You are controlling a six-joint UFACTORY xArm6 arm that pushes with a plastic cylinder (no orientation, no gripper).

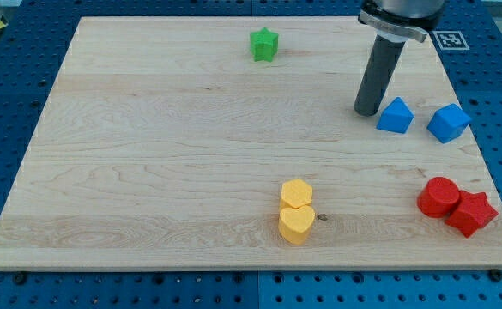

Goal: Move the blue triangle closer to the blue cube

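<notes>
The blue triangle (396, 116) lies on the wooden board at the view's right. The blue cube (448, 123) sits just to its right, a small gap between them. My tip (370, 111) rests on the board right beside the triangle's left side, close to touching it. The dark rod rises from there toward the view's top right.
A green star block (265, 44) lies near the view's top centre. A yellow hexagon (297, 193) and a yellow heart (296, 224) touch each other at bottom centre. A red cylinder (439, 196) and a red star (471, 213) sit at bottom right, near the board's edge (499, 232).
</notes>
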